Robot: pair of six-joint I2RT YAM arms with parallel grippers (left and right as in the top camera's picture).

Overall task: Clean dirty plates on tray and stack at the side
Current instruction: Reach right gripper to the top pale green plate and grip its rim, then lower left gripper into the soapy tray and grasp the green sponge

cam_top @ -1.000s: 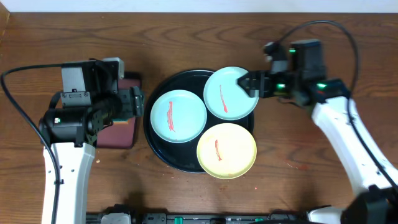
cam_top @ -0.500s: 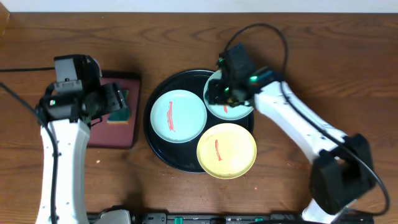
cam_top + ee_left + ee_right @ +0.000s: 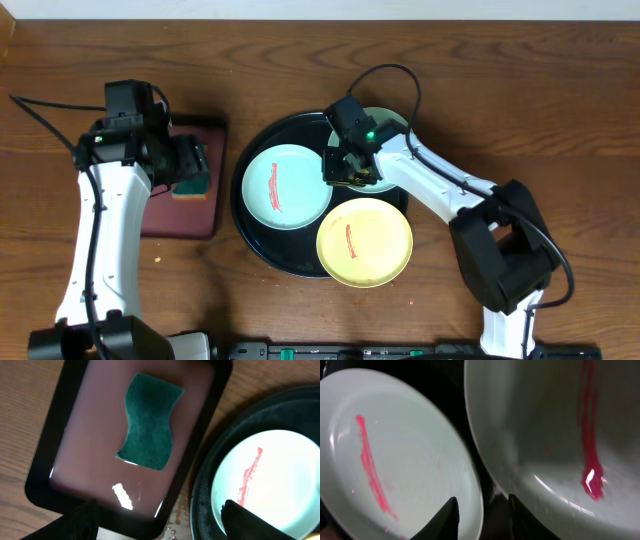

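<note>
Wood-grain table (image 3: 500, 80) bearing a round black tray (image 3: 238, 200) with glossy, red-streaked dishes: centre blue-green plate (image 3: 287, 186), arm-covered blue-green plate (image 3: 388, 122), yellow plate (image 3: 364, 241). Right claw (image 3: 482, 515) narrowly parted over their gap. Left wrist view shows a wavy green sponge (image 3: 150, 422) on a wet red tray (image 3: 80, 450); left claw (image 3: 162, 522) spread wide.

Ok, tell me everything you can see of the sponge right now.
The sponge is dark green, with a rough scouring texture and wavy long edges. It lies flat on the glossy, wet-looking floor of the small dark red tray, near the middle. The left gripper hangs open above the tray, its fingers clear of the sponge.
</note>
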